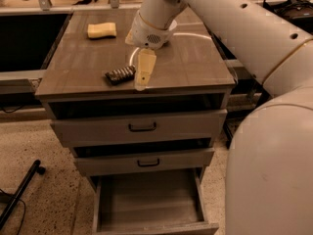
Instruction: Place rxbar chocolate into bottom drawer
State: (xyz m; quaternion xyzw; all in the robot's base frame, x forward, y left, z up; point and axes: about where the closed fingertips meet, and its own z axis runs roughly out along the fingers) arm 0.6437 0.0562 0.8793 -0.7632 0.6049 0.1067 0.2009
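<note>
The rxbar chocolate (pixel 120 74), a dark wrapper with pale lettering, lies flat on the cabinet top near its front edge. My gripper (pixel 141 82) hangs from the white arm and points down just to the right of the bar, close to it or touching its right end. The bottom drawer (pixel 146 207) is pulled open below, wide and deep, with nothing in it. The two upper drawers are shut.
A yellow sponge (pixel 101 30) lies at the back left of the cabinet top (pixel 195 62). The upper drawers carry black handles (pixel 142 127). My white arm fills the right side of the view. A black rod (pixel 19 192) lies on the speckled floor at left.
</note>
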